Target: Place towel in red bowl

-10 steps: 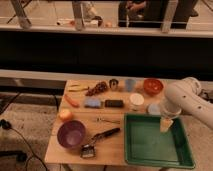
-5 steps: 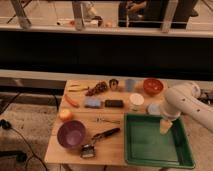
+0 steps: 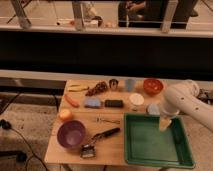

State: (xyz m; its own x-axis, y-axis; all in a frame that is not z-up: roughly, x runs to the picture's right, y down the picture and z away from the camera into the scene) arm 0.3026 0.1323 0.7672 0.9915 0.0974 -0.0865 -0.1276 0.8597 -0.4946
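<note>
The red bowl (image 3: 153,86) stands at the back right of the wooden table. The towel (image 3: 152,108), a pale blue-grey cloth, lies in front of the bowl, just beyond the far edge of the green tray, and its right part is hidden by my white arm. My gripper (image 3: 165,124) hangs down from the arm over the far right part of the tray, just right of and in front of the towel. It holds nothing that I can see.
The green tray (image 3: 150,156) fills the table's front right. A purple bowl (image 3: 71,134), a black brush (image 3: 95,144), an orange fruit (image 3: 65,115), a carrot (image 3: 71,100), a blue sponge block (image 3: 92,103), a black block (image 3: 114,103), a white dish (image 3: 136,99) and a light blue cup (image 3: 130,84) lie to the left.
My arm has shifted slightly to the left. The gripper stays over the far part of the tray. The objects have not moved.
</note>
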